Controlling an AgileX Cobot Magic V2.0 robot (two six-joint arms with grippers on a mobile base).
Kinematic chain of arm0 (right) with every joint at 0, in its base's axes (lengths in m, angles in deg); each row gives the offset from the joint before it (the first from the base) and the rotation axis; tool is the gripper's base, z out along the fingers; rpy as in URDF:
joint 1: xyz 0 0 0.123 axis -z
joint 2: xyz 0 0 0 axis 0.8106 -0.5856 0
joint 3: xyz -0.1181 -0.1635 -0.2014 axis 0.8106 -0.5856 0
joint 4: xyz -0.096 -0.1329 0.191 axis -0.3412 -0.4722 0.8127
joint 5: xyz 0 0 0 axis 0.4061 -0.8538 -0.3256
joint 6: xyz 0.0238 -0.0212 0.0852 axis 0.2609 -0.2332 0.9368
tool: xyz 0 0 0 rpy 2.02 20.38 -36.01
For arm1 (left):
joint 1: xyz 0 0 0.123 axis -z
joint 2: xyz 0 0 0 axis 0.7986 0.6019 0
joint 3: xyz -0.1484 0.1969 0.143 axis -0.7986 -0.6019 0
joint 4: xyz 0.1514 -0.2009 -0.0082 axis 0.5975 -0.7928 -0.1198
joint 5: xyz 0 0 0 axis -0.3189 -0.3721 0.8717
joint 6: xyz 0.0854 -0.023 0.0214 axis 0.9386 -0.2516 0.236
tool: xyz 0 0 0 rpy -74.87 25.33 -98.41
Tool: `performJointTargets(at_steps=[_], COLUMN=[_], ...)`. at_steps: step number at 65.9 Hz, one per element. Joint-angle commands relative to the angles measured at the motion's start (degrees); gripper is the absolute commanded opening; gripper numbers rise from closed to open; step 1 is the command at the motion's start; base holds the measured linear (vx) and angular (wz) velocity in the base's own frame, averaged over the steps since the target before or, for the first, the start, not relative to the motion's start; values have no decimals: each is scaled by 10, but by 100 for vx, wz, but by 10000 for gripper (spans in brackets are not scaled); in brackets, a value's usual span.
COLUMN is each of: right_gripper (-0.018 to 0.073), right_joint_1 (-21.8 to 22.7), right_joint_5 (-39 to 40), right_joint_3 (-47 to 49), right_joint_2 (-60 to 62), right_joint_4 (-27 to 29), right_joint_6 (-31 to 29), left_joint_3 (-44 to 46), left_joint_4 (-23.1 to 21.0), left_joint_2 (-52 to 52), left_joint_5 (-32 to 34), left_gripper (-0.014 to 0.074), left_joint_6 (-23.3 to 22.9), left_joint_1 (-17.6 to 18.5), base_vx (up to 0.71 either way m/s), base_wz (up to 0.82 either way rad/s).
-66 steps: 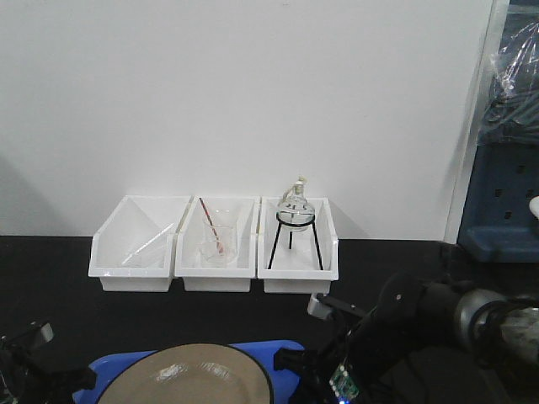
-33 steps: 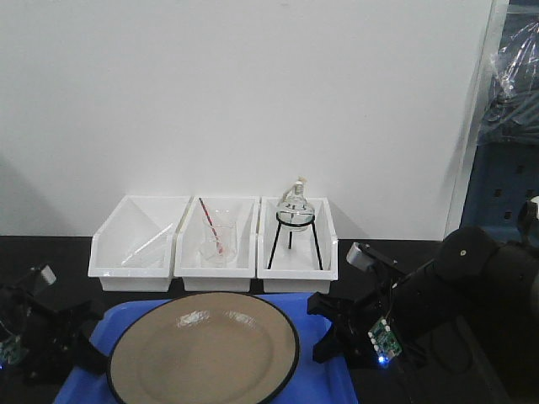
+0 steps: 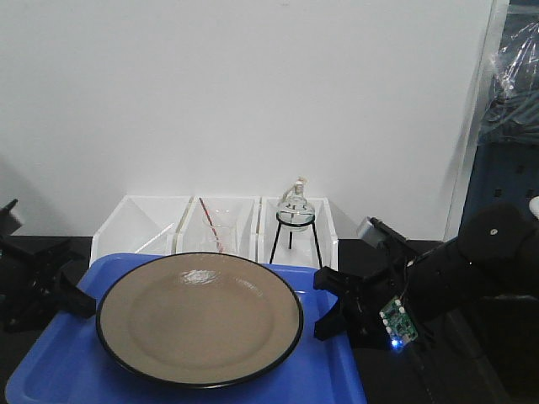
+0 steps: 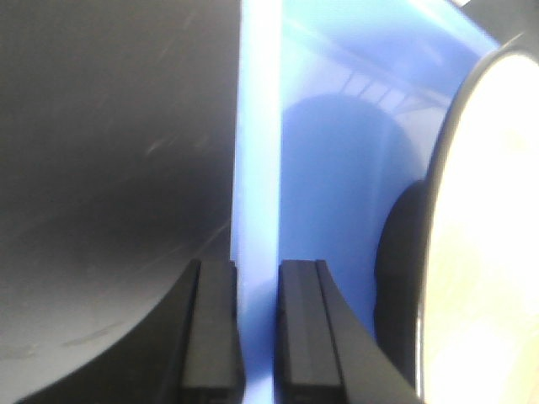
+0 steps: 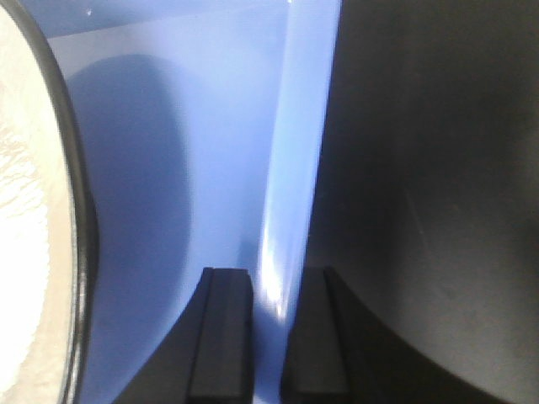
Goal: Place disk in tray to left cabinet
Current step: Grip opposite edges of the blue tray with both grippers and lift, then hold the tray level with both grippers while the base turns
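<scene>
front-facing: tray [image 3: 61, 364] long axis left-right

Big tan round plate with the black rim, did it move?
Yes. The tan plate rose with the bright-blue plastic tray, now hiding the fronts of the white bins.

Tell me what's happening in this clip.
Both arms are holding the blue tray with the tan disk lying on it. The left tool is shut on the tray's left lip, and the right tool on its right lip. The tray is held up in front of the three white bins.
</scene>
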Motion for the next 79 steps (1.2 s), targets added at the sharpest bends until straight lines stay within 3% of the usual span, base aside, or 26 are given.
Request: performJointTargets(at_steps=[1, 24, 79], right_gripper=[-4, -4, -4], right_joint_1=[-15, -16, -16], right_joint_5=[-36, -61, -67], right_joint_3=[45, 144, 147], right_joint_2=[39, 39, 39], right_joint_4=[106, 104, 98], right_joint_6=[10, 62, 60], left_joint_3=[21, 21, 21], left_joint_4=[-129, -133, -134], left_joint_2=[-41, -69, -69], left_joint_5=[-26, -35, 4], left_gripper=[-1, -1, -1], left_joint_6=[-20, -33, -37], left_joint_1=[18, 18, 18], base_vx=[0, 0, 0], base_wz=[0, 0, 0])
